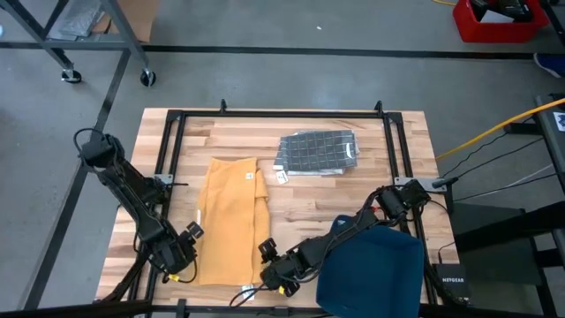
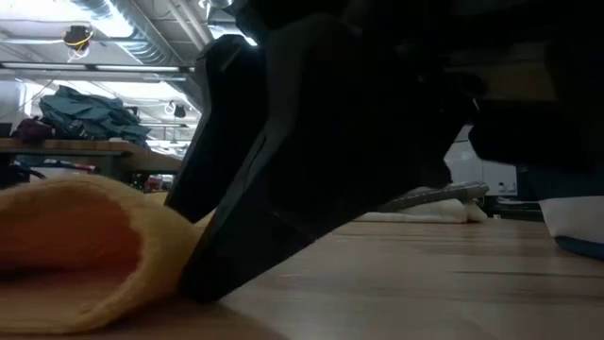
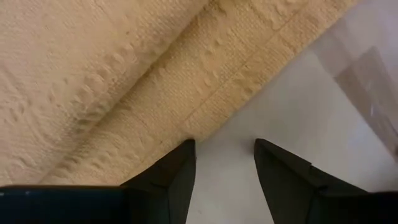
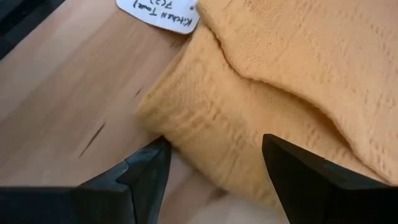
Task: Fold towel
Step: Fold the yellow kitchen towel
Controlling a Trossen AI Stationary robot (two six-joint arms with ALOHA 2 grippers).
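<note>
A yellow towel (image 1: 231, 221) lies folded lengthwise on the wooden table, its long axis running from far to near. My left gripper (image 1: 191, 253) is open at the towel's near left edge (image 3: 205, 118), with bare table between its fingertips (image 3: 224, 148). My right gripper (image 1: 268, 265) is open at the near right corner, and a rounded fold of the towel (image 4: 211, 118) lies between its fingers. In the low view the fold (image 2: 85, 246) bulges beside the dark gripper body (image 2: 330, 142). My left gripper has one fingertip (image 3: 185, 149) right at the towel's hemmed edge; whether it touches, I cannot tell. My right gripper comes at the near right corner low and tilted, its open fingers standing on either side of the folded edge (image 4: 180, 124); whether they touch it, I cannot tell.
A grey checked towel (image 1: 318, 152) lies folded toward the far right. A dark blue bin stands under the right arm at the near right. A white handwritten label (image 4: 160, 15) lies by the yellow towel's corner. A black frame (image 1: 282, 113) borders the table.
</note>
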